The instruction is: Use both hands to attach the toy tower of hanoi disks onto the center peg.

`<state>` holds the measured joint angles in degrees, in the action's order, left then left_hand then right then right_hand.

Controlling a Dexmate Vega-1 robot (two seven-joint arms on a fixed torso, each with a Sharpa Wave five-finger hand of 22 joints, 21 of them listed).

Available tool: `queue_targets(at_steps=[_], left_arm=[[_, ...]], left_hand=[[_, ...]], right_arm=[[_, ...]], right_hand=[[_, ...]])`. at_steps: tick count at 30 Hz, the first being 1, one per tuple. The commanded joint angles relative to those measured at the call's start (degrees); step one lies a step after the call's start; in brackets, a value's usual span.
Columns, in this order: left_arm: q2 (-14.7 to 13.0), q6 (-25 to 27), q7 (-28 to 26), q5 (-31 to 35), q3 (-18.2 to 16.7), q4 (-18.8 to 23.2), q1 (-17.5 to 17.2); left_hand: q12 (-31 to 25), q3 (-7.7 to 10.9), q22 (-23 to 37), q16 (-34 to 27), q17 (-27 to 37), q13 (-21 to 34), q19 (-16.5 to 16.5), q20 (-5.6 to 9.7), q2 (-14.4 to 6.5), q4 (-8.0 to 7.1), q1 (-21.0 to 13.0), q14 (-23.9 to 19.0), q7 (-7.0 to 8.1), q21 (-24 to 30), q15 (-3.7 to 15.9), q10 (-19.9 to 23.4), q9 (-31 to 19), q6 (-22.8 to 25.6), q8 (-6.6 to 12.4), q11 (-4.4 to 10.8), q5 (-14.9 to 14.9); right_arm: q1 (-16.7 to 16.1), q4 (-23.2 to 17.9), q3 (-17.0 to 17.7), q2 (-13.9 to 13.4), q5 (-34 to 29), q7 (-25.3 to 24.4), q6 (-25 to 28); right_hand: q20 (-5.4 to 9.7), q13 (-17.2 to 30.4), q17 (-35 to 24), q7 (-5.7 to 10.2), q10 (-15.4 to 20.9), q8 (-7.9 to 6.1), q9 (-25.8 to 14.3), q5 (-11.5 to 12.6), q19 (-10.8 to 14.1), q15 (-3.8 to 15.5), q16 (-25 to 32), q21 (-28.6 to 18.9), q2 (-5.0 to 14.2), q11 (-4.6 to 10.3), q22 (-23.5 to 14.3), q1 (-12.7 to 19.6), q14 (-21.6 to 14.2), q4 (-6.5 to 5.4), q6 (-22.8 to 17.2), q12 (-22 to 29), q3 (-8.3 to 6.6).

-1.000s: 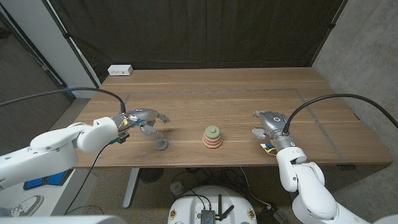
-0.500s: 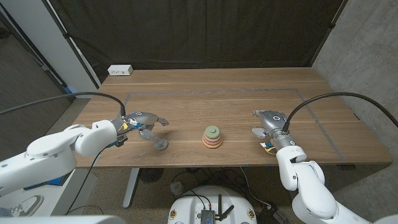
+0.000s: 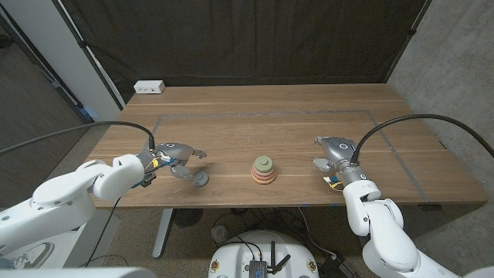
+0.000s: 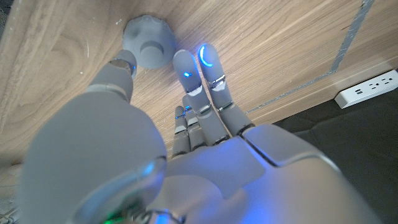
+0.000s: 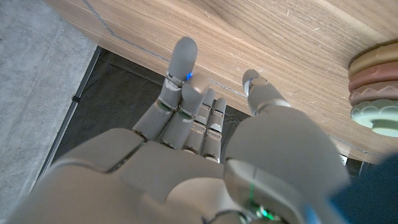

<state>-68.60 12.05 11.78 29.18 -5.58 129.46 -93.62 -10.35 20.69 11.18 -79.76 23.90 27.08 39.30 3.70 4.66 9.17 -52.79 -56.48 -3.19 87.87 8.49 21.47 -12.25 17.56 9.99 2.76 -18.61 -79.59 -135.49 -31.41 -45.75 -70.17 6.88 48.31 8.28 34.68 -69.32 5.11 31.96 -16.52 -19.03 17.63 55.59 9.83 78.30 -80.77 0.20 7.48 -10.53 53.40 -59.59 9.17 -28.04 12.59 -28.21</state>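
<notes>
Head view shows the left hand (image 3: 174,157) with its fingers spread and holding nothing, just at ten o'clock of a small grey disk (image 3: 200,179) lying on the table (image 3: 270,123). Over the last second that hand has come down a little and edged toward the disk, while the grey disk has stayed where it lay. In the left wrist view one fingertip (image 4: 124,63) sits right against the disk's rim; whether it actually touches I cannot tell. The disk looks released or not yet gripped, so by my judgement it is the one piece remaining to go on.

At three o'clock of that disk, well apart, stands the stack of disks on the center peg (image 3: 263,171), pink and orange rings with a pale green one on top. Farther out at three o'clock the right hand (image 3: 332,154) waits with fingers extended and nothing in them, unchanged over the second.

A white power strip (image 3: 149,87) lies at the table's far left corner.
</notes>
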Motion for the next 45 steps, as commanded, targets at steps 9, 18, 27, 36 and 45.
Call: queue_targets(at_steps=[9,18,27,36,45], left_arm=[[3.9,-0.3,-0.2,4.5,1.8,-0.8,-0.4],[3.5,0.6,-0.4,4.4,4.0,-1.6,0.9],[2.4,1.5,-0.8,3.5,6.1,-2.1,2.4],[1.2,2.4,-1.5,1.8,7.5,-2.3,3.1],[0.9,3.8,-4.3,1.1,9.9,-2.7,4.0]], left_hand=[[-0.7,-0.42,0.1,-0.3,0.0,-0.2,0.1,8.03,0.6,-0.04,-0.3,0.0,0.08,-0.1,4.07,0.1,0.1,0.0,0.83,0.21,0.2],[-1.0,-0.61,0.1,-0.4,0.0,-0.4,0.2,8.0,0.5,-0.11,-0.3,-0.1,0.13,-0.1,4.07,0.5,0.2,0.2,1.08,0.32,0.3],[-1.2,-0.76,0.1,-0.5,-0.1,-0.6,0.4,7.99,0.4,-0.16,-0.4,-0.2,0.09,-0.1,4.07,0.9,0.3,0.6,1.34,0.33,0.4],[-1.4,-0.84,0.1,-0.6,-0.2,-0.8,0.5,8.0,0.2,-0.19,-0.4,-0.3,0.2,-0.1,4.07,1.3,0.3,1.5,1.71,0.67,0.5],[-1.6,-0.85,0.1,-0.7,-0.1,-0.9,0.6,8.01,0.0,-0.18,-0.5,-0.4,0.12,-0.1,4.07,1.7,0.3,1.8,1.83,0.69,0.6]], right_arm=[[0.0,0.5,0.4,0.8,-0.5,0.4,-1.2],[0.0,0.4,0.5,1.1,-1.2,1.1,-1.2],[0.1,0.7,0.6,1.5,-1.4,1.7,-1.4],[0.4,1.0,0.5,1.9,-1.3,1.8,-1.8],[0.0,0.8,0.9,1.8,-1.4,1.8,-1.6]], right_hand=[[4.2,0.2,-0.2,0.16,0.6,-0.27,-0.1,0.4,-0.1,2.65,0.0,-0.3,0.06,-0.22,-0.1,0.1,0.0,0.03,-0.8,-0.4,-0.18],[4.2,0.3,-0.4,0.15,0.6,-0.27,-0.1,0.5,-0.1,2.65,0.1,-0.3,0.09,-0.06,-0.1,0.0,-0.1,0.05,-0.9,-0.4,-0.2],[4.2,0.2,-0.2,0.18,0.7,-0.25,-0.1,0.6,-0.2,2.65,-0.1,-0.4,0.16,-0.22,-0.1,0.0,0.0,0.05,-0.9,-0.5,-0.24],[4.2,0.3,-0.4,0.2,0.6,-0.23,-0.1,0.7,-0.3,2.65,0.0,-0.4,0.19,-0.07,-0.1,0.0,-0.1,0.07,-1.0,-0.6,-0.29],[4.19,0.3,0.1,0.19,0.7,-0.22,-0.2,0.8,-0.3,2.67,-0.4,-0.5,0.25,-0.09,-0.1,0.0,0.3,0.1,-1.0,-0.6,-0.33]])
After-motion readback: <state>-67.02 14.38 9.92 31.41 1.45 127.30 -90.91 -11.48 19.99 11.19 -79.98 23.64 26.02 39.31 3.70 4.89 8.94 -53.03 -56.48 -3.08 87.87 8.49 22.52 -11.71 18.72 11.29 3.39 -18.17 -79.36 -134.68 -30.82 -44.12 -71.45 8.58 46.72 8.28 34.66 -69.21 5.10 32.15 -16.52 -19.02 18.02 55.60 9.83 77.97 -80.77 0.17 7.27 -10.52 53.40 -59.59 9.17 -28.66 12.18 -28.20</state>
